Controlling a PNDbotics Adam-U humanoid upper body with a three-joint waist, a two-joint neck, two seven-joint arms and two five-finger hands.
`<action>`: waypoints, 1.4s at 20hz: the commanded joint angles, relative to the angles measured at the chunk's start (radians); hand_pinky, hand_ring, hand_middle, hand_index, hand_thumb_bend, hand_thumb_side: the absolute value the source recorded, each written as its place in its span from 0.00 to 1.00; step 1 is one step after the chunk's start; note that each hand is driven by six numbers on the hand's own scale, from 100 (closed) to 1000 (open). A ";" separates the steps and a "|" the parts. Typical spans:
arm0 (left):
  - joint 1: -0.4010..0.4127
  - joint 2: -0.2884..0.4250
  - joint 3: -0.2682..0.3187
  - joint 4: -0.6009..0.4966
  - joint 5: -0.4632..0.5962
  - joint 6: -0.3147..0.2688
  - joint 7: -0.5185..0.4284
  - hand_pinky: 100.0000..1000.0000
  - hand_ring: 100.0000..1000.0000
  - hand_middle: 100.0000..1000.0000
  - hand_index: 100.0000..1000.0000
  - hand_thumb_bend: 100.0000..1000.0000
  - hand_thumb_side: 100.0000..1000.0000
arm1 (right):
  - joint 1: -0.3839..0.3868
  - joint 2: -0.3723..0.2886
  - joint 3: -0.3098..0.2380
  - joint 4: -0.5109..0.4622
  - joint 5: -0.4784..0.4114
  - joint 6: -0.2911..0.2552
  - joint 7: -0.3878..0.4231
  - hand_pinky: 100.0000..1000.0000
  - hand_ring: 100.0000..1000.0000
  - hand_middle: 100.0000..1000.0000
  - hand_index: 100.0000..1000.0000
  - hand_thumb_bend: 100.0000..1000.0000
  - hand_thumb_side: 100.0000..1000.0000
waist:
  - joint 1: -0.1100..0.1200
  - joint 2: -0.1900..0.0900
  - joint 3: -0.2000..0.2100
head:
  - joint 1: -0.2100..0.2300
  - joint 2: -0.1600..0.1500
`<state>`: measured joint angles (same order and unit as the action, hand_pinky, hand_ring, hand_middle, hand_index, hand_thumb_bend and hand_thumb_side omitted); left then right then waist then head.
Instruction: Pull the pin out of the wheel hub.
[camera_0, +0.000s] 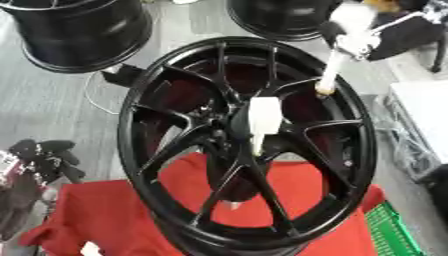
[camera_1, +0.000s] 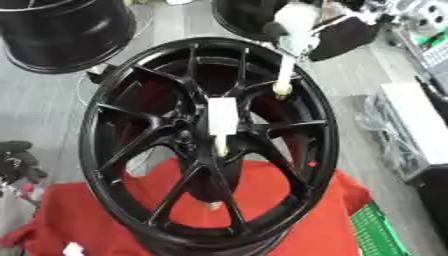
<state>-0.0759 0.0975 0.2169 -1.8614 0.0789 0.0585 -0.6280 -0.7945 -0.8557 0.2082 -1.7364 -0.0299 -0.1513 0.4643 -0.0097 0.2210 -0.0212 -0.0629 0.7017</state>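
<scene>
The right hand (camera_0: 354, 27), clamped on one pin (camera_0: 331, 70), sits up-right of the hub (camera_0: 249, 135); another pin (camera_0: 264, 117) stands centrally.

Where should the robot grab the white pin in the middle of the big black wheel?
The pin is probably best held by its wide white block, which stands out in front of the wheel hub centre. Come straight at the wheel's open face and pinch the block's flat sides. The spokes crowd around its thin lower tip, so there looks to be less room there.
</scene>
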 joint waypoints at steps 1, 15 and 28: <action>0.000 0.024 0.013 -0.013 0.002 0.002 0.008 0.60 0.40 0.49 0.74 0.05 0.95 | 0.027 -0.110 -0.080 -0.039 -0.054 0.007 -0.047 0.11 0.19 0.31 0.58 0.00 0.17 | -0.004 -0.021 -0.013 | 0.015 -0.003; -0.008 0.010 0.051 -0.026 -0.012 0.000 0.049 0.60 0.40 0.49 0.74 0.05 0.95 | 0.383 -0.242 -0.438 0.238 -0.052 0.069 -0.268 0.11 0.19 0.31 0.59 0.00 0.29 | 0.024 0.013 -0.111 | 0.083 -0.034; -0.023 -0.005 0.047 -0.029 -0.017 0.001 0.047 0.60 0.41 0.50 0.74 0.05 0.96 | 0.726 0.006 -0.572 0.592 0.112 0.216 -0.489 0.42 0.51 0.78 0.85 0.00 0.21 | 0.036 0.034 -0.090 | 0.034 -0.054</action>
<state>-0.0908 0.0867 0.2661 -1.8685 0.0642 0.0600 -0.5777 -0.0705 -0.8418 -0.3591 -1.1765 0.0706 0.0465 0.0011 0.0297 0.2671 -0.1045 -0.0198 0.6610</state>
